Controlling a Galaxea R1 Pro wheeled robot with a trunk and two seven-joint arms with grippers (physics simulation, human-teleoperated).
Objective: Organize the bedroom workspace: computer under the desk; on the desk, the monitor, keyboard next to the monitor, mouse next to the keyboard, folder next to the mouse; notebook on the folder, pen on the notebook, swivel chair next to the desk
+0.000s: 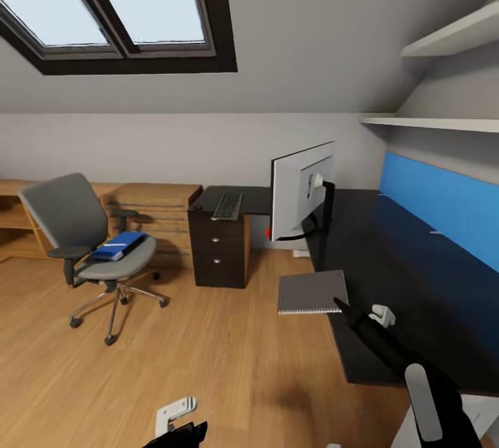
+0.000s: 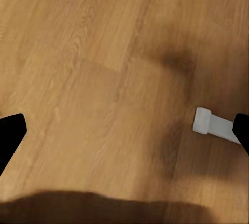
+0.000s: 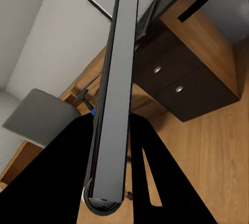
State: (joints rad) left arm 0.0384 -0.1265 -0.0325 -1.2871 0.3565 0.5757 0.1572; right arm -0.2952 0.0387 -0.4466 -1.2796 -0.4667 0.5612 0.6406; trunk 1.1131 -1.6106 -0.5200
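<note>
I have my right gripper [image 1: 341, 304] clamped on the notebook's [image 1: 312, 291] edge, holding it level off the desk [image 1: 388, 275] edge since the folder [image 1: 118, 246] it belongs on lies far off on the swivel chair [image 1: 90, 240].

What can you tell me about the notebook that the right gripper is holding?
The notebook is a flat grey rectangle with a spiral binding along one long edge. The right gripper pinches it at a corner, holding it roughly level over the wooden floor beside the desk edge. In the right wrist view it appears edge-on, a thin dark slab between the fingers.
</note>
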